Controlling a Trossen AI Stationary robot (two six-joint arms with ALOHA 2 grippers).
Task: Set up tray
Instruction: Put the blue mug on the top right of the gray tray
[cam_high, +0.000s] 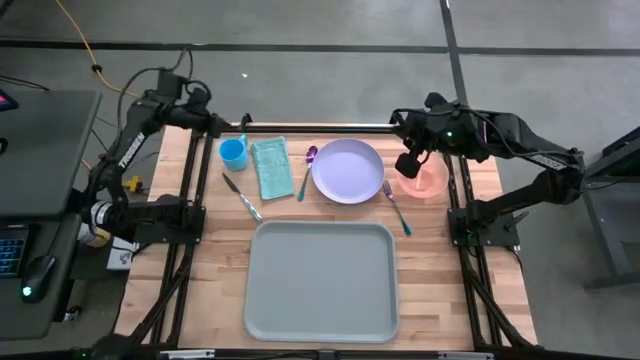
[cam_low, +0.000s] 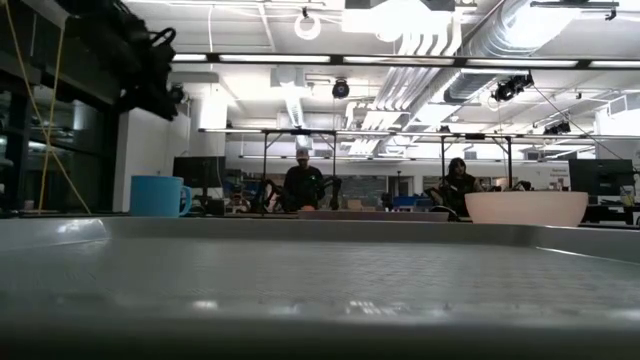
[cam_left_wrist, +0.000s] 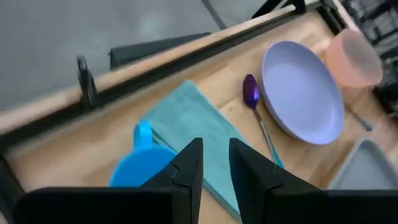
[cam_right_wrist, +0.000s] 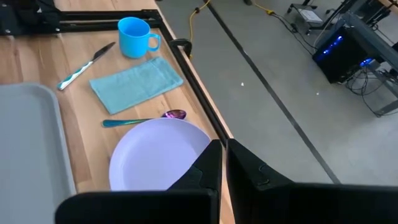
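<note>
— Fingers first: what are yours doing?

— The left pair is partly open and the right pair shut, both holding nothing. My left gripper (cam_left_wrist: 214, 165) hangs over the blue mug (cam_high: 233, 152) and the teal napkin (cam_high: 271, 166) at the far left of the table. My right gripper (cam_high: 409, 163) hovers beside the pink bowl (cam_high: 428, 180), close to the lavender plate (cam_high: 348, 170).

— And the tray?

— The tray (cam_high: 321, 280) lies bare at the near edge, well apart from both grippers. The knife (cam_high: 242, 196), spoon (cam_high: 307, 171) and fork (cam_high: 396, 206) sit in a row with the dishes beyond it, I'd judge laid out so each arm can reach its own half. Nothing has gone onto the tray yet.

— What's underneath and around?

— A pale wooden table (cam_high: 440, 250) inside a black frame, grey floor about it with an orange cable. From table height I see a big workshop with bright ceiling lights, ducts, and two people seated at benches far off.
</note>
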